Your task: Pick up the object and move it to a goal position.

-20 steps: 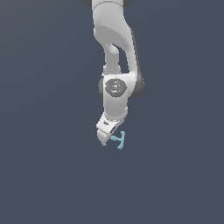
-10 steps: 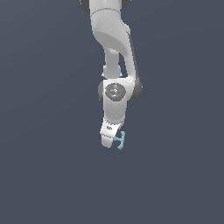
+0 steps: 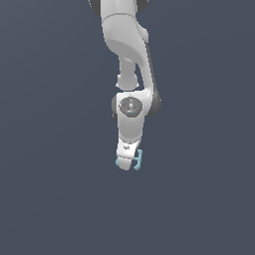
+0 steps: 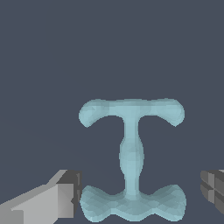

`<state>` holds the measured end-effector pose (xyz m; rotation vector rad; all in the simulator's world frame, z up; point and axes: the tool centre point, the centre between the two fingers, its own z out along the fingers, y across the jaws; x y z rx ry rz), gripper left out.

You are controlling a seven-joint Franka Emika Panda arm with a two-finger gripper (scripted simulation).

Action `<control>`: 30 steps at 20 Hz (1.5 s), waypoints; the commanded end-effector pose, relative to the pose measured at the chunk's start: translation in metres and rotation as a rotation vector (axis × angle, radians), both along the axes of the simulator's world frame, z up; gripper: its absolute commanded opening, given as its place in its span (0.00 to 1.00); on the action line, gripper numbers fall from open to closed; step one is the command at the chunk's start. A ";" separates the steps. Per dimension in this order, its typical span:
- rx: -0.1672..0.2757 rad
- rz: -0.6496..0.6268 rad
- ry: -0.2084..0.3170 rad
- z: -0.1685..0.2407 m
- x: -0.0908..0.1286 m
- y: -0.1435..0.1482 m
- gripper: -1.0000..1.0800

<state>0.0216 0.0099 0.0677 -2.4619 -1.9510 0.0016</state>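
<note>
The object (image 4: 131,148) is a small light-teal H-shaped piece lying flat on the dark floor. In the wrist view it sits between my gripper (image 4: 140,190) fingers: one finger (image 4: 61,199) is beside one end bar and the other finger (image 4: 213,188) stands clear of it. The jaws are open and hold nothing. In the exterior view my gripper (image 3: 128,164) points down over the object (image 3: 139,158), and only teal tips show on either side of the fingers.
The white arm (image 3: 130,74) comes down from the top of the exterior view. The floor (image 3: 50,199) is plain dark grey with nothing else in view.
My gripper has come down and shifted toward the exterior view's right. The object was beside the fingers and now lies between them. It has not moved.
</note>
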 end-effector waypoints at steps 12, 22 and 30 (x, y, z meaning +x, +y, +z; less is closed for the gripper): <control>0.000 0.011 -0.001 -0.030 -0.001 0.000 0.96; 0.000 0.013 -0.001 -0.051 0.000 0.000 0.00; 0.000 0.013 -0.001 -0.051 0.000 0.000 0.00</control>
